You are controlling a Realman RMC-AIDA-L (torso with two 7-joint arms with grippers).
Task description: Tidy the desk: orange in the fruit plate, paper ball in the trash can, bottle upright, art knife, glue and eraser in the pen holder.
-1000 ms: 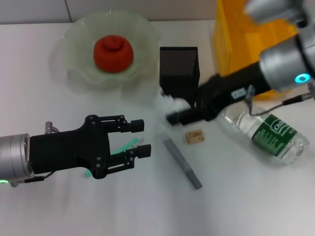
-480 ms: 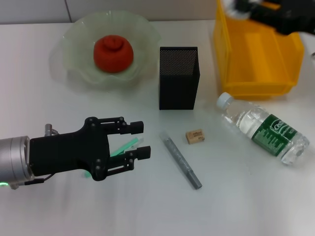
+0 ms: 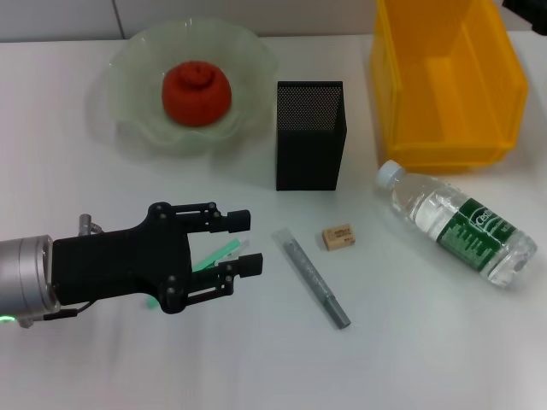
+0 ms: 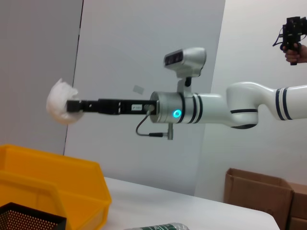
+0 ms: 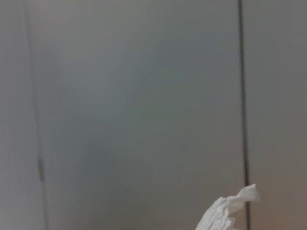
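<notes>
On my head cam the left gripper (image 3: pixel 242 243) sits low on the left of the desk, jaws parted with nothing clamped; a thin green stick (image 3: pixel 215 253) lies on the table under its fingers. Up behind it the orange (image 3: pixel 197 92) sits in the fruit plate (image 3: pixel 128 60). Moving right, the pen holder (image 3: pixel 311 134) stands upright mid-desk, and in front of it lie a grey art knife (image 3: pixel 311 278) and the eraser (image 3: pixel 338 237), just beside each other but apart. Next over, the trash can (image 3: pixel 444 94) stands at the back right, and the bottle (image 3: pixel 457 224) is on its side in front of it, cap pointing toward the pen holder. From the left wrist cam I can see the right gripper (image 4: pixel 73 106) stretched out up in the air, well above the bin, pinched on the paper ball (image 4: pixel 60 101).
</notes>
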